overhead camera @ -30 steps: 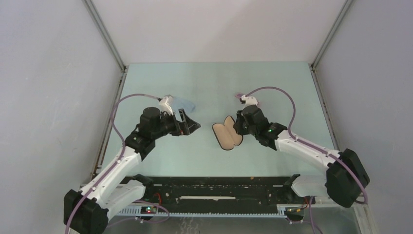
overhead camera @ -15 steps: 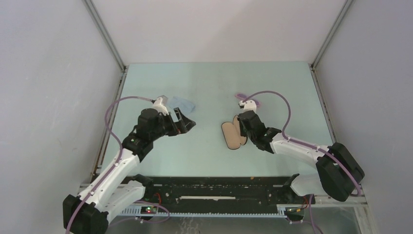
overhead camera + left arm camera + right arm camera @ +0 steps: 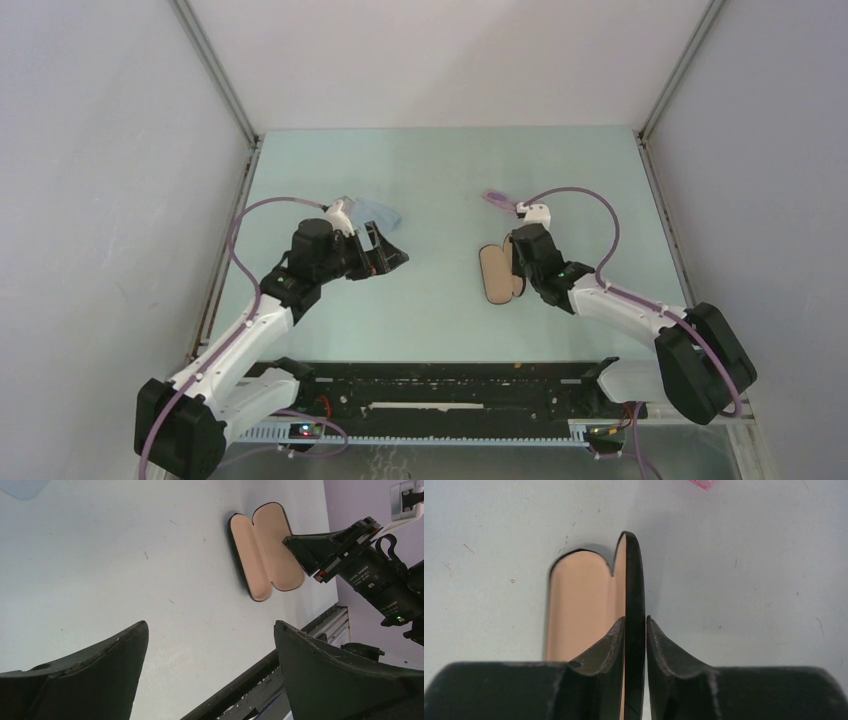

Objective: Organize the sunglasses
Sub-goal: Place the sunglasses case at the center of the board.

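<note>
The black case with tan lining (image 3: 496,273) lies open in the middle of the table; it also shows in the left wrist view (image 3: 262,550) and in the right wrist view (image 3: 584,595). My right gripper (image 3: 519,268) is shut on the case's raised lid edge (image 3: 635,620). The pink-purple sunglasses (image 3: 496,199) lie beyond the case, partly behind the right arm's cable; a pink corner of them shows in the right wrist view (image 3: 700,484). My left gripper (image 3: 392,256) is open and empty, to the left of the case; it also shows in the left wrist view (image 3: 210,625).
A light blue cloth (image 3: 380,211) lies just behind the left gripper; its corner shows in the left wrist view (image 3: 22,487). A black rail (image 3: 450,375) runs along the table's near edge. Grey walls enclose the table on three sides.
My right gripper has dragged the case to the right and turned it more upright in the view, lid gripped. My left gripper has stayed near the cloth, shifting only slightly.
</note>
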{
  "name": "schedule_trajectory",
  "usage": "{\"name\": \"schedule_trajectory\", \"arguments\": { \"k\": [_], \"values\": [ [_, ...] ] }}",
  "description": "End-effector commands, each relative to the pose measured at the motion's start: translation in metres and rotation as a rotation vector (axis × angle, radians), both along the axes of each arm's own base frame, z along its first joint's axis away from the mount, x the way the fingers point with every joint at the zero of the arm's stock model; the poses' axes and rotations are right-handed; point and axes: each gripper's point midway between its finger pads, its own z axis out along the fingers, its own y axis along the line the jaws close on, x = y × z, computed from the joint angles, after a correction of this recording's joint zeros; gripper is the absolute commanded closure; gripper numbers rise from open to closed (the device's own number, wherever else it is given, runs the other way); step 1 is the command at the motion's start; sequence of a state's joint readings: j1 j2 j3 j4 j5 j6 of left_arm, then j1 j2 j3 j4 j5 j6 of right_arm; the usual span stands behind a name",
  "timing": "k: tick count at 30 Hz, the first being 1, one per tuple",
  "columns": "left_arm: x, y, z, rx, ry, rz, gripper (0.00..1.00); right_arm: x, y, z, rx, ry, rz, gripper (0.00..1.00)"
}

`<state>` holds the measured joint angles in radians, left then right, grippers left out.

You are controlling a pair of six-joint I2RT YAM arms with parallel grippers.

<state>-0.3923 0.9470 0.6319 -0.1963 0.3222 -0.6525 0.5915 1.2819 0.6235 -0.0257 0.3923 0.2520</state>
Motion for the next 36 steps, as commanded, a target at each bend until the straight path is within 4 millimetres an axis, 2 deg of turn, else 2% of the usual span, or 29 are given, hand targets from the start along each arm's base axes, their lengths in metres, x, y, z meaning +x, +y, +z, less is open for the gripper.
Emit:
{"name": "schedule_trajectory", "arguments": {
  "k": [1,8,11,15,20,24,27,30,32,36],
  "values": [
    [0.006,-0.004,0.021,-0.038,-0.054,-0.011,0.00,0.004,0.004,0.008,0.054,-0.007,-0.004,0.68],
    [0.006,-0.004,0.024,-0.037,-0.063,-0.014,0.00,0.001,0.003,0.003,0.043,0.025,-0.003,0.52],
    [0.005,-0.003,0.025,-0.034,-0.068,-0.010,0.00,0.000,0.001,0.015,0.041,0.008,-0.004,0.47],
    [0.006,-0.003,0.025,-0.031,-0.068,-0.008,0.00,-0.005,0.004,0.041,0.079,-0.024,0.023,0.43],
    [0.008,-0.003,0.026,-0.035,-0.070,-0.004,0.00,-0.012,0.025,0.059,0.118,-0.018,0.091,0.43],
    [0.012,0.002,0.025,-0.024,-0.060,0.037,0.00,-0.022,0.055,0.066,0.160,0.013,0.168,0.44],
    [0.023,0.018,0.016,0.019,-0.004,0.139,0.00,-0.030,0.078,0.069,0.190,0.038,0.219,0.44],
    [0.039,0.054,-0.001,0.095,0.101,0.322,0.00,-0.037,0.096,0.072,0.245,0.059,0.257,0.44],
    [0.050,0.076,-0.011,0.111,0.149,0.423,0.00,-0.039,0.101,0.073,0.259,0.062,0.266,0.44],
    [0.079,0.114,-0.011,0.200,0.175,0.581,0.00,-0.042,0.102,0.071,0.263,0.075,0.267,0.44]
  ]
}}
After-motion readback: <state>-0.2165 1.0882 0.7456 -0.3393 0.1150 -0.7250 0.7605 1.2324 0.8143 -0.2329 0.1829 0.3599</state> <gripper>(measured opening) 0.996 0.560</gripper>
